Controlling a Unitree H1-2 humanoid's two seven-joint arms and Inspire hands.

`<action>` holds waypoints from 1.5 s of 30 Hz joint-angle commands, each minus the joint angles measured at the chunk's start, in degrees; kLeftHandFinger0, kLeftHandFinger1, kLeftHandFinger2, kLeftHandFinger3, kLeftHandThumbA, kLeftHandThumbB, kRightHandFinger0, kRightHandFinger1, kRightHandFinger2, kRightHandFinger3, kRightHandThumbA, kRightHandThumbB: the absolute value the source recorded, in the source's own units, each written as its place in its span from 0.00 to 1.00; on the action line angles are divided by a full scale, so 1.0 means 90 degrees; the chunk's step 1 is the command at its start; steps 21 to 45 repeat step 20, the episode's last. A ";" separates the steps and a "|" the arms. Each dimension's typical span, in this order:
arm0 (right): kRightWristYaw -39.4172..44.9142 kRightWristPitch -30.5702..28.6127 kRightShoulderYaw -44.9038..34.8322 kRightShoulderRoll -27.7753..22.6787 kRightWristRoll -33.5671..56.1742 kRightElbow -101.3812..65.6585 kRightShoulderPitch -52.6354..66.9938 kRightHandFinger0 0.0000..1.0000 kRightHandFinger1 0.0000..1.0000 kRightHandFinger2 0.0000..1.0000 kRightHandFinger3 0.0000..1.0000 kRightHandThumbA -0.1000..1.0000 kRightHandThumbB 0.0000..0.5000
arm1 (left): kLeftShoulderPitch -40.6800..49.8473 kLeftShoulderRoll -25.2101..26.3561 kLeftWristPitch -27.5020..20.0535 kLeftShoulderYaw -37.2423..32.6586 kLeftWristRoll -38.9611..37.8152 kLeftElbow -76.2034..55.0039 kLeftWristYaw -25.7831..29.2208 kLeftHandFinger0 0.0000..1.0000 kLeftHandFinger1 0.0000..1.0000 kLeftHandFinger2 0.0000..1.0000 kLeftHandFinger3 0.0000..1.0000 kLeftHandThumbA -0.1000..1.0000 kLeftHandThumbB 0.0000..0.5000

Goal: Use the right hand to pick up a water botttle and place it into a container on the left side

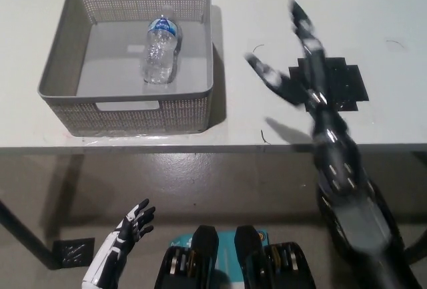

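A clear water bottle (161,49) with a blue label lies inside the grey mesh basket (59,69) at the table's left. My black right hand (297,59) hovers over the table to the right of the basket, blurred, fingers spread apart and holding nothing. It is well clear of the basket and the bottle. My white left hand (130,229) hangs below the table edge at the lower left, fingers apart and empty.
A black cross-shaped mat (347,82) lies on the white table (267,2) under my right hand. The table's front edge runs across the picture's middle, with grey floor below.
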 commanded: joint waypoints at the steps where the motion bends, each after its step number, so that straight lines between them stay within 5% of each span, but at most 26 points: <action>1: 0.0566 -0.0270 -0.0298 -0.0723 0.1101 -0.4466 0.2530 1.00 1.00 1.00 1.00 1.00 0.75 | 0.0112 0.0144 -0.0166 0.0097 -0.0058 -0.0167 -0.0017 1.00 1.00 1.00 1.00 1.00 0.41; 7: 0.0694 -0.0856 -0.0098 -0.0677 0.1272 -0.3231 0.3483 1.00 1.00 1.00 1.00 1.00 0.62 | 0.0183 0.0078 -0.0253 0.0061 -0.0132 -0.0059 -0.0065 1.00 1.00 1.00 1.00 1.00 0.37; 17: 0.0902 -0.0899 -0.0122 -0.0604 0.0872 -0.1277 0.3678 1.00 1.00 1.00 1.00 1.00 0.69 | 0.0153 0.0080 -0.0305 0.0123 -0.0104 -0.0003 0.0001 1.00 1.00 1.00 1.00 1.00 0.39; 45: 0.0967 -0.0899 -0.0136 -0.0617 0.0843 -0.1183 0.3550 1.00 1.00 1.00 1.00 1.00 0.67 | 0.0118 0.0068 -0.0337 0.0129 -0.0104 0.0037 0.0008 1.00 1.00 1.00 1.00 1.00 0.40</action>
